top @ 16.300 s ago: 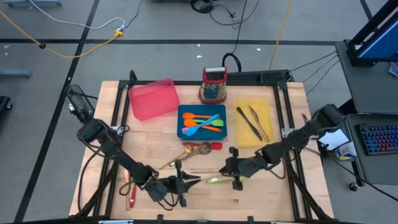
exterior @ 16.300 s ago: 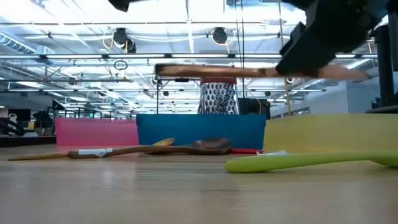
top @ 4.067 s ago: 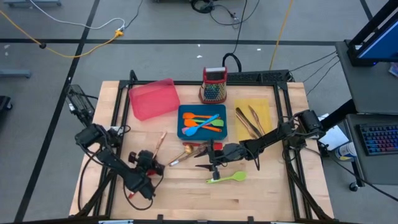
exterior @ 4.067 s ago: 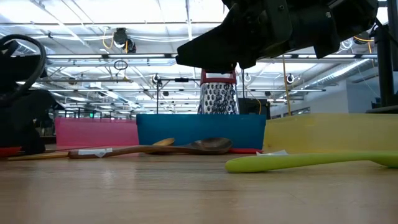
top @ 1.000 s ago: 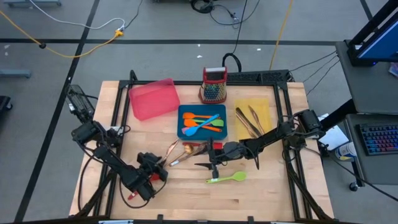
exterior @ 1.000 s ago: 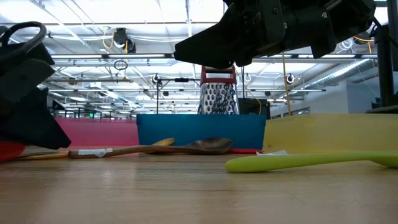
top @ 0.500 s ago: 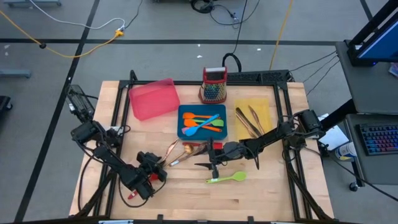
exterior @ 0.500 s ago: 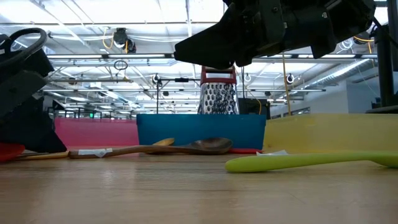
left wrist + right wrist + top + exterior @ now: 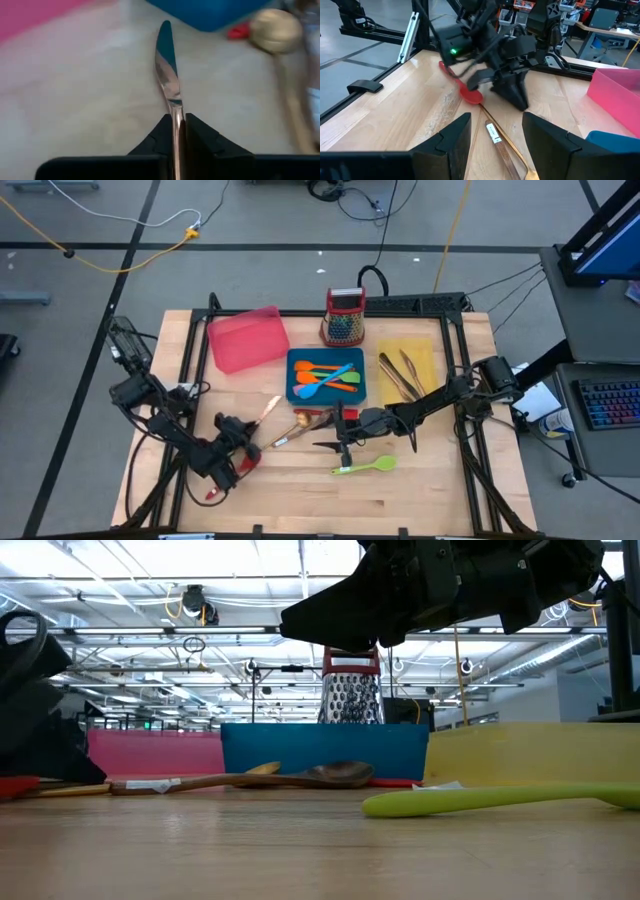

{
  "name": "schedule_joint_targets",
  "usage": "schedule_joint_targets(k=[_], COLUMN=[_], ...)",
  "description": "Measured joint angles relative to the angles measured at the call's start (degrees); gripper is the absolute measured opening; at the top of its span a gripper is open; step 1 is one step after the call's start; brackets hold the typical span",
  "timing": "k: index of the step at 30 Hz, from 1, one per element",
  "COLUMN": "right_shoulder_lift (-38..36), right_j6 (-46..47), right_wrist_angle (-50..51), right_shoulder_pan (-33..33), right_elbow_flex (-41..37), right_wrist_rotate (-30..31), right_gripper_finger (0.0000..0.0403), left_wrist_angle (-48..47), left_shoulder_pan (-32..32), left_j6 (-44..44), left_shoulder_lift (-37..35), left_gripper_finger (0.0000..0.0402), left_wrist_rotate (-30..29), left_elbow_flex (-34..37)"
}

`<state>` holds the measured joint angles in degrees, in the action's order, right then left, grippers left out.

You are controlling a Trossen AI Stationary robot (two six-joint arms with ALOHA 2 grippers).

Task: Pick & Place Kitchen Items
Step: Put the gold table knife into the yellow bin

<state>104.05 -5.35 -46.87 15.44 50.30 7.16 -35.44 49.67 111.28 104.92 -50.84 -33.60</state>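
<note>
A copper-toned knife (image 9: 268, 412) lies left of the table's middle, its blade (image 9: 167, 60) pointing toward the blue tray (image 9: 325, 394). My left gripper (image 9: 248, 438) is shut on it. My right gripper (image 9: 325, 438) hangs open above the table's middle, over two wooden spoons (image 9: 305, 423), with nothing between its fingers (image 9: 455, 137). A green spatula (image 9: 365, 466) lies flat on the wood nearer the front edge. A red spoon (image 9: 465, 90) lies beside my left arm. My left gripper pinches the knife's narrow part behind the blade (image 9: 176, 112) between its two fingers (image 9: 160, 135). The fingers slant down from the table's near left, in line with the knife. The blade sticks straight out ahead of them; whether its tip rests on the wood I cannot tell.
The blue tray holds orange and blue utensils. A yellow tray (image 9: 425, 360) at the right holds dark and copper utensils. A pink tray (image 9: 247, 338) stands at the far left, and a grater (image 9: 344, 317) at the far edge. Bare wood lies along the front edge.
My left gripper has drawn back toward the table's left edge and sunk a long way. The copper knife has shifted right and toward the far edge, now pointing at the blue tray.
</note>
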Motion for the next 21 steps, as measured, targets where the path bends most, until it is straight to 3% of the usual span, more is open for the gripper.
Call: schedule_joint_targets(k=[11,15,21], right_shoulder_lift=[0.0,0.0,0.0], right_j6=[0.0,0.0,0.1], right_wrist_angle=[0.0,0.0,0.0], right_shoulder_pan=[0.0,0.0,0.0], right_elbow_flex=[0.0,0.0,0.0], right_wrist_rotate=[0.0,0.0,0.0], right_gripper_finger=[0.0171,0.0171,0.0171], left_wrist_angle=[6.9,6.4,11.1], left_shoulder_pan=[0.0,0.0,2.2], left_j6=[-5.0,-5.1,-3.9], left_shoulder_lift=[0.1,0.1,0.0], left_gripper_finger=[0.0139,0.0143,0.0117], left_wrist_rotate=[-2.7,-2.7,-5.0], left_elbow_flex=[2.9,3.0,6.3])
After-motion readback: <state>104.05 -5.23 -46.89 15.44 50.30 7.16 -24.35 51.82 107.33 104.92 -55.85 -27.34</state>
